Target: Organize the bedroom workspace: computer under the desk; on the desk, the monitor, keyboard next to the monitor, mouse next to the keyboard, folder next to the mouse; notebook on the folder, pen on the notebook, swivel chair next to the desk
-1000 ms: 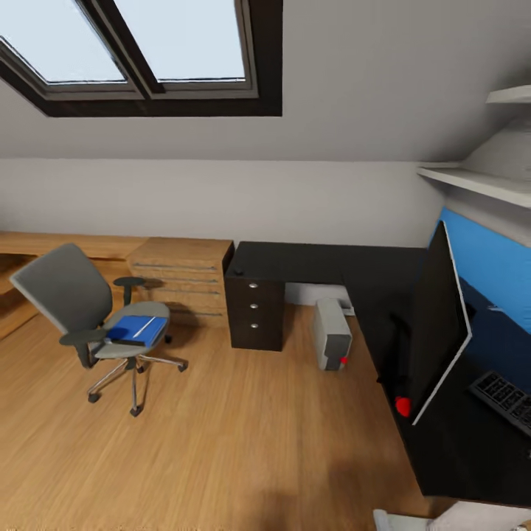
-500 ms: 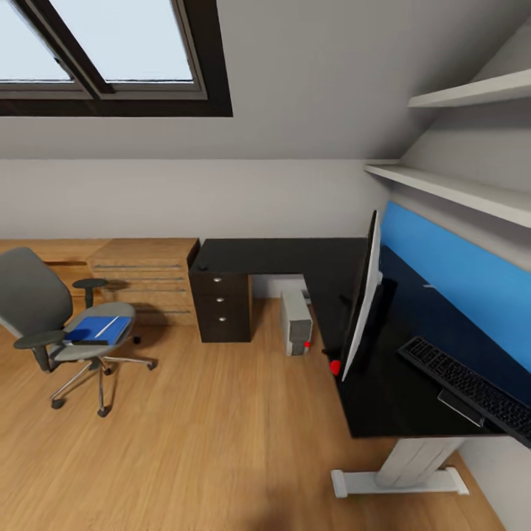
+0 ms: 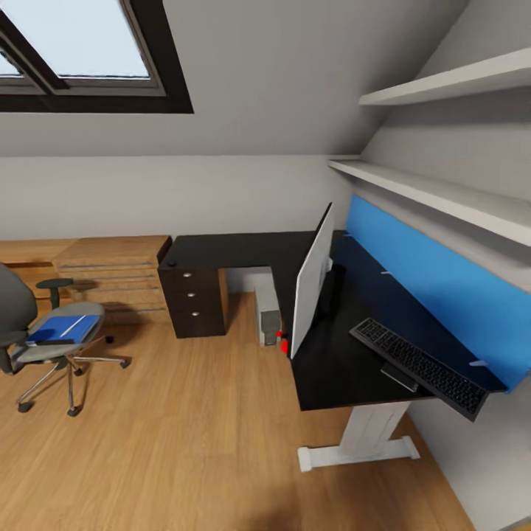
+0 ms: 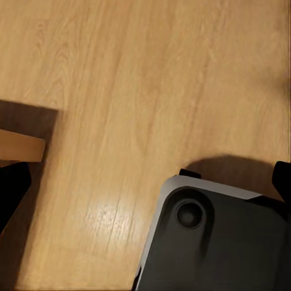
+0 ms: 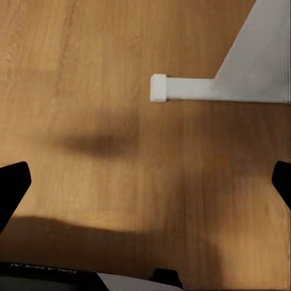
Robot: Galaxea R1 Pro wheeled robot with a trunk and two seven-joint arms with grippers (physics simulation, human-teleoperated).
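Head view of the bedroom: the L-shaped worktop with black top, black drawers and blue back panel occupies the right half. The monitor stands on the worktop, its light-grey back toward the camera, seen nearly edge-on. The keyboard lies on the worktop on the monitor's back side, near the worktop's front end and close to the blue panel; one end overhangs the edge. The computer stands on the floor under the worktop, between the drawers and the monitor's near edge. At far left, the swivel chair stands well apart from the worktop; the folder lies flat on its seat, with a thin pale object on it too small to identify. Low wooden cabinets line the wall beside the drawers. Two white shelves hang above the panel.

Left wrist view: the left gripper points at bare plank floor above the robot's dark base; its fingers are spread wide at the frame edges, holding nothing.

Right wrist view: the right gripper likewise has its fingers wide apart and empty, over floor near the worktop's white foot. All task objects lie away from both sets of fingers.
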